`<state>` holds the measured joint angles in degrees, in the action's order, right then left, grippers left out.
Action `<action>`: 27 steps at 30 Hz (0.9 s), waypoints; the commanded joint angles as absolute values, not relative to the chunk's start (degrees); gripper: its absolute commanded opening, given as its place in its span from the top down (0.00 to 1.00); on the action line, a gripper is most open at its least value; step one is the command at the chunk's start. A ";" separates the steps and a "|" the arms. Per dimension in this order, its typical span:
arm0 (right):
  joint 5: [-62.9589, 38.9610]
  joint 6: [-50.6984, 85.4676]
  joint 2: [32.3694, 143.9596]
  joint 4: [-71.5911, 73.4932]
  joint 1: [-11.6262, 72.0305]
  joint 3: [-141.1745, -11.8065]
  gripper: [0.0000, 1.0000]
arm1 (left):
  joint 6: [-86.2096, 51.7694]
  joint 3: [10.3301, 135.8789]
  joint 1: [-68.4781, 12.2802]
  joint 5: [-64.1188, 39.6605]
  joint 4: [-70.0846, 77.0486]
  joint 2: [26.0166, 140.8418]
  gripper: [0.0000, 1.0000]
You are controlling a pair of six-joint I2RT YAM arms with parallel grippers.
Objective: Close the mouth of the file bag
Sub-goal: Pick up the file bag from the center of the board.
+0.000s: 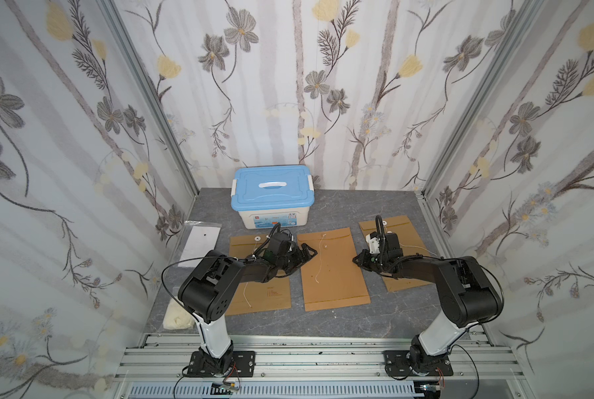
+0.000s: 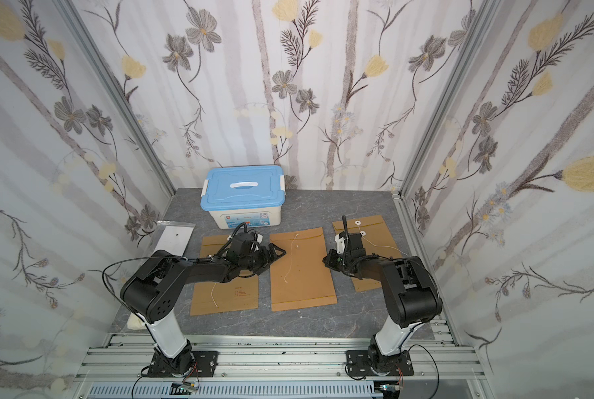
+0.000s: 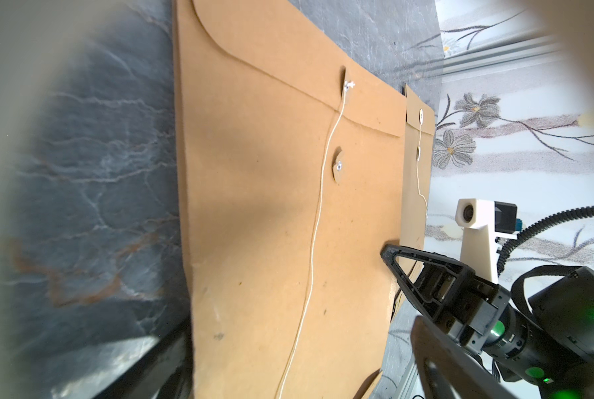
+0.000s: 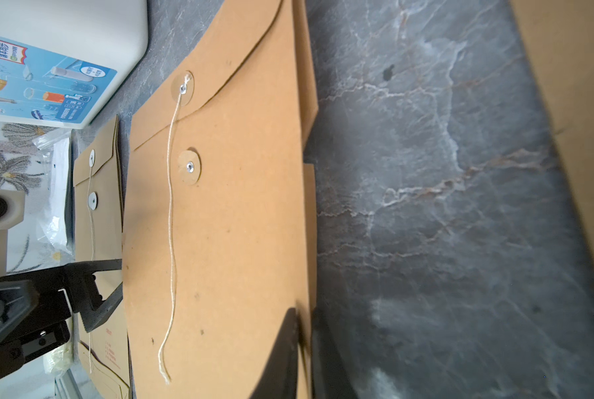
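right wrist view: right gripper (image 4: 305, 321) clamps edge of file bag (image 4: 236, 241).

arms (image 1: 216, 286): black joints, white base links | right tool (image 3: 387, 249): black, triangular — cables (image 3: 561, 217): black

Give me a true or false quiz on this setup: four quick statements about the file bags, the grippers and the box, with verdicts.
1. The white string of the middle brown paper file bag is wound round its lower button. False: it lies loose down the bag, past the button.
2. The left gripper is open. True.
3. The white plastic box with a blue lid is shut. True.
4. The right gripper hangs open over the right-hand bag. False: it is shut, seemingly pinching the middle bag's right edge.
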<state>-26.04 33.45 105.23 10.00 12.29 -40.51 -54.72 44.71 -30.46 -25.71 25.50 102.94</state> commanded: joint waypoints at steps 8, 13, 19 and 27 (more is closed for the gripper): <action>-30.62 33.95 99.55 11.96 10.37 -40.17 1.00 | -54.93 44.82 -30.60 -25.59 22.24 102.65 0.03; -32.52 33.67 98.71 11.64 6.82 -39.35 1.00 | -54.76 44.84 -30.35 -25.68 22.07 102.10 0.03; -33.49 31.37 96.33 8.95 4.40 -38.79 1.00 | -53.75 45.10 -30.41 -26.51 22.09 102.05 0.04; -36.93 33.37 94.24 12.13 3.85 -37.75 1.00 | -50.60 46.45 -29.84 -30.38 25.70 100.97 0.03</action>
<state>-33.98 32.56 95.42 8.86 4.05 -37.78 -53.45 45.63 -30.13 -28.25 23.73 102.04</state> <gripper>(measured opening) 0.049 0.966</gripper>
